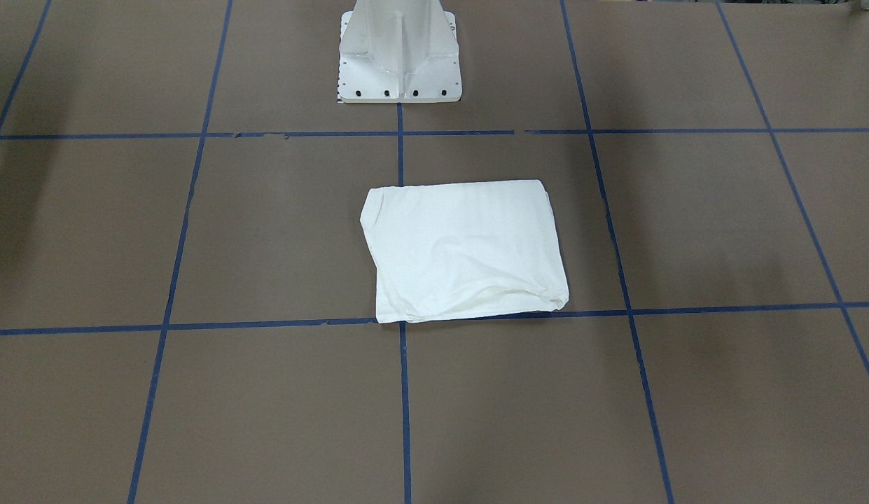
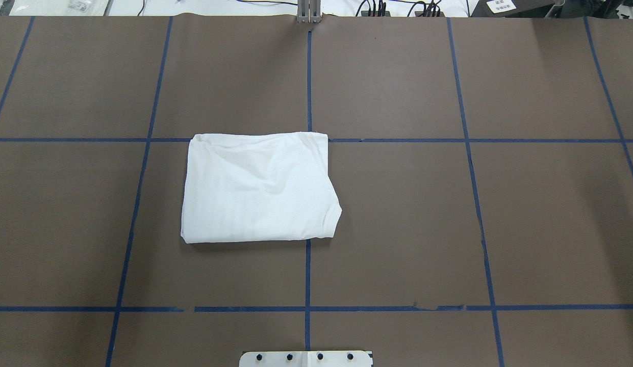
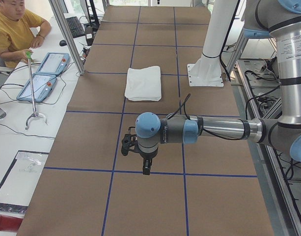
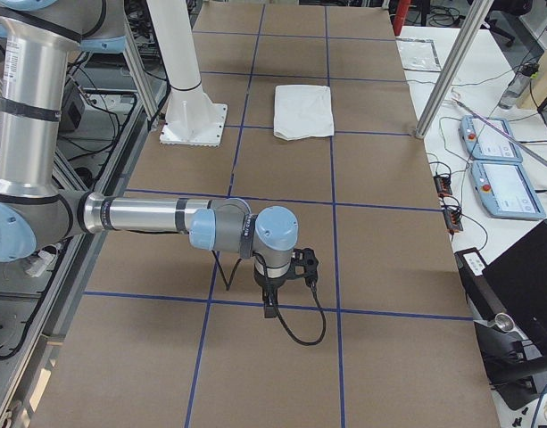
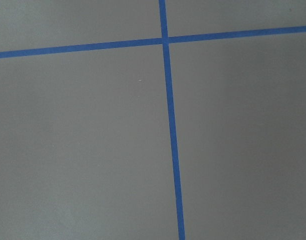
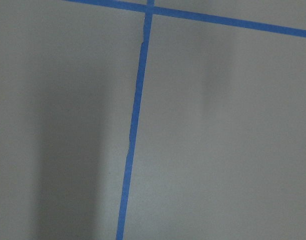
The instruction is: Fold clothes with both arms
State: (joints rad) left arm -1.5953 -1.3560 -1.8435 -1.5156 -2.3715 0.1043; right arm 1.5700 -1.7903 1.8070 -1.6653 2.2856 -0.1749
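Note:
The white T-shirt (image 1: 466,252) lies folded into a compact rectangle near the table's middle, plain side up, with its print and collar hidden. It also shows in the overhead view (image 2: 260,188) and small in both side views (image 3: 144,83) (image 4: 303,111). The left arm reaches out low over bare table, its black gripper (image 3: 128,144) far from the shirt. The right gripper (image 4: 302,266) hangs likewise at the other end. I cannot tell whether either gripper is open or shut. Both wrist views show only brown table and blue tape.
The white pedestal base (image 1: 399,56) stands behind the shirt. Blue tape lines (image 2: 307,265) divide the brown table into squares. An operator in yellow (image 3: 13,29) sits beside teach pendants (image 3: 42,78) off the table's far side, holding a grabber stick (image 3: 32,88).

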